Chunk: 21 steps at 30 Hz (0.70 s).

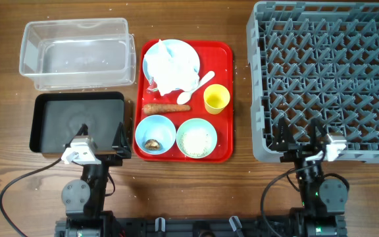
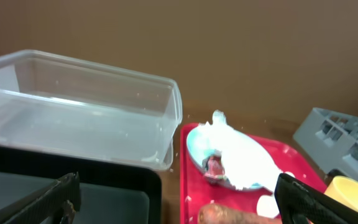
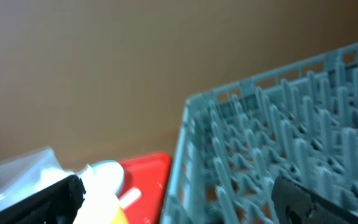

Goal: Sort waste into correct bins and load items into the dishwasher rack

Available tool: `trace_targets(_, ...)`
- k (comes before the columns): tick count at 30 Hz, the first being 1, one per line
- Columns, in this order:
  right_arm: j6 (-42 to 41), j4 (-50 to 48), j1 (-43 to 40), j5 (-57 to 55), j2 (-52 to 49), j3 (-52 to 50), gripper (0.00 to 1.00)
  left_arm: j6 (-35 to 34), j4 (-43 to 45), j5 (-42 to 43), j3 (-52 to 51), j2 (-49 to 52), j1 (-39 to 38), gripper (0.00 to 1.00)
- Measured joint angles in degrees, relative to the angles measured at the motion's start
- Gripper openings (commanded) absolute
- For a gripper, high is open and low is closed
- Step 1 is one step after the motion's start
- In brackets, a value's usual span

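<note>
Both wide open and empty, my left gripper (image 1: 101,139) and right gripper (image 1: 300,138) overlap black tray's (image 1: 54,115) and rack's (image 1: 328,66) near edges.

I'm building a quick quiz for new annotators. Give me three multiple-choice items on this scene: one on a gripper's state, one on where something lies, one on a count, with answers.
1. The left gripper is: A. open, holding nothing; B. shut on the carrot piece; C. shut on the tissue.
2. The carrot piece lies: A. on top of the tissue; B. on the red tray, beside the plate holding the tissue; C. in the left gripper.
3. Pale blue bowls on the red tray: A. one; B. three; C. two.
Answers: 1 A, its jaws stand apart with nothing between. 2 B, overhead shows it on the tray. 3 C, one holds a brown scrap, one rice.
</note>
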<state>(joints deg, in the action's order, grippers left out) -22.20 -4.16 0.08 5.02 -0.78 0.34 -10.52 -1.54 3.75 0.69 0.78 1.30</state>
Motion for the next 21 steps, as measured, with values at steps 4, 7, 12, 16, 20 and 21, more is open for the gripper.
trace_targets(4,1.16,-4.72,0.0,6.38,-0.07,0.81,1.0,0.0,2.47,3.17,0.0,0.0,0.0,1.0)
trace_targets(7,4.44,-0.5,0.0,8.59,-3.41,8.41,1.0,0.0,2.43,4.55,1.6,1.01,0.0,1.0)
trace_targets(12,11.58,15.1,0.0,11.74,-22.18,32.44,1.0,0.24,-4.5,7.28,21.64,18.71,0.0,1.0)
trace_targets(16,15.76,30.18,0.0,13.44,-42.75,52.0,1.0,0.42,-13.33,11.5,43.54,41.66,0.0,1.0)
trace_targets(20,17.9,42.12,0.0,14.29,-60.96,64.83,1.0,2.71,-30.47,13.11,74.82,72.35,-2.62,1.0)
trace_targets(21,18.01,42.6,0.0,14.8,-64.83,66.16,1.0,3.82,-35.17,12.85,82.34,79.84,-4.35,1.0)
